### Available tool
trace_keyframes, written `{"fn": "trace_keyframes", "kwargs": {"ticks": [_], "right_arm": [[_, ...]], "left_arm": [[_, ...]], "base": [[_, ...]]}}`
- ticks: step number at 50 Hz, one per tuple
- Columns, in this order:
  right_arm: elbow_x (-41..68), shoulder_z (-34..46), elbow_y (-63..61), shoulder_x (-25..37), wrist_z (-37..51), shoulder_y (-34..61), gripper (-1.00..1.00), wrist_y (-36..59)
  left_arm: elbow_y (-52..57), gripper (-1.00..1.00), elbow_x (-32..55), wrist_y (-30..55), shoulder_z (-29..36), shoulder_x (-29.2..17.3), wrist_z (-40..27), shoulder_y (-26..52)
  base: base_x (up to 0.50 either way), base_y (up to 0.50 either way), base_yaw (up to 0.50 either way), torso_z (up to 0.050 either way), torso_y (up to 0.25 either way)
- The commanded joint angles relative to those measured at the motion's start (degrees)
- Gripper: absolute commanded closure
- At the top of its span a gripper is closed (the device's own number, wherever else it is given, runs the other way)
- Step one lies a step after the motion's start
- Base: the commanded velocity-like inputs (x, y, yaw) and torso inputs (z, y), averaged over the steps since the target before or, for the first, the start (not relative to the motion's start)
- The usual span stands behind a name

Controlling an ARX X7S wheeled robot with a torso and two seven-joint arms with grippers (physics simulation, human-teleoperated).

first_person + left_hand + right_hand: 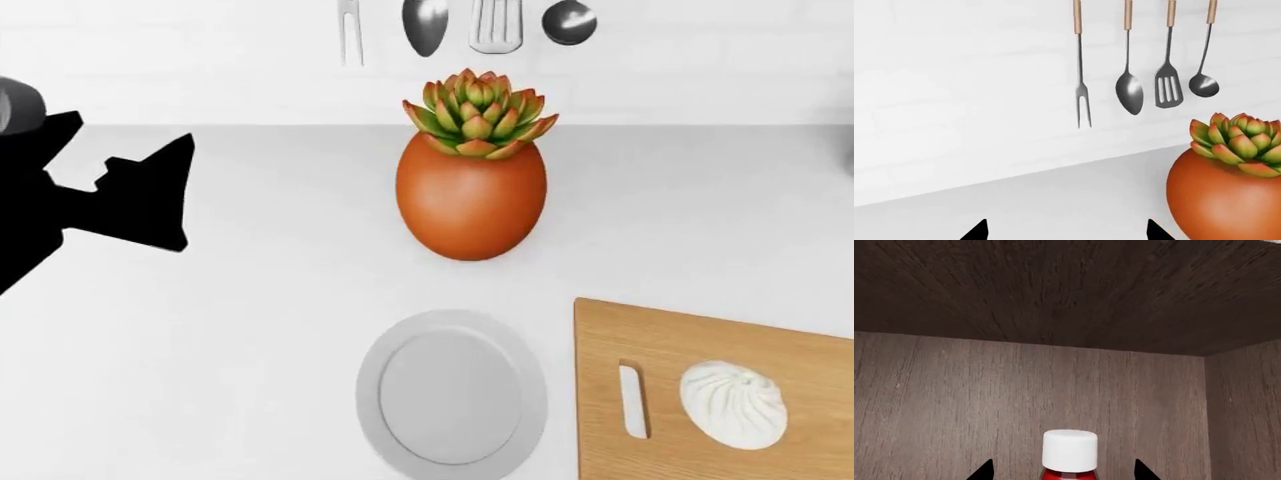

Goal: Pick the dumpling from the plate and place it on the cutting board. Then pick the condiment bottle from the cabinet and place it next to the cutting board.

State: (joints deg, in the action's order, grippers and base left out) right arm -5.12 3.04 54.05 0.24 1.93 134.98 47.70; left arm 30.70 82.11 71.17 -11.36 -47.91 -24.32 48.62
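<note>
Right tool (1062,471) tips stand spread either side of the bottle (1069,455), whose white cap and a sliver of red shoulder show between them, neither tip visibly touching it. That bottle stands inside the cabinet (1054,390), with dark wood behind it, a side wall near it and the ceiling low above the cap. I judge it a light, stiff plastic thing with smooth, slippery sides; the cap is too narrow to pinch safely, so the hold belongs on the body below the shoulder, square across it. With so little headroom it should probably be drawn straight out from the back wall rather than lifted. Left tool (1066,231) is also spread and pinches nothing, with the pot (1227,200) just beside it over bare bench (1054,200). Seen from the head, the dumpling (733,403) already lies on the board (747,340), beside its handle slot, and the plate (451,400) left of the board is bare. Bench beyond the board, beside the pot, looks open enough for the bottle.
</note>
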Motion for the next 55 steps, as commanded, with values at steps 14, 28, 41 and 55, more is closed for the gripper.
{"fn": "trace_keyframes", "kwargs": {"ticks": [14, 28, 41, 55], "right_arm": [[0.3, -0.3, -1.2, 0.0, 0.8, 0.0, -1.00, 5.2], [0.6, -0.8, -1.7, 0.0, -0.6, 0.0, -1.00, 7.5], [0.4, -0.6, -1.8, -0.1, -0.3, 0.0, 1.00, 7.8], [1.1, -1.1, -0.8, 0.0, -0.3, 0.0, 1.00, 3.2]], "left_arm": [[-3.6, -1.00, -8.8, -3.2, 5.8, 2.1, 3.3, 1.6], [-4.1, -1.00, -9.4, -3.8, 6.5, 2.1, 3.5, 1.7], [-4.6, -1.00, -9.2, -4.1, 6.7, 2.3, 3.3, 1.5], [-3.5, -1.00, -7.8, -4.5, 5.6, 2.0, 2.5, 0.2]], "base": [[0.00, 0.00, 0.00, 0.000, -0.014], [0.00, 0.00, 0.00, 0.000, -0.103], [0.00, 0.00, 0.00, 0.000, -0.002], [0.00, 0.00, 0.00, 0.000, 0.000]]}}
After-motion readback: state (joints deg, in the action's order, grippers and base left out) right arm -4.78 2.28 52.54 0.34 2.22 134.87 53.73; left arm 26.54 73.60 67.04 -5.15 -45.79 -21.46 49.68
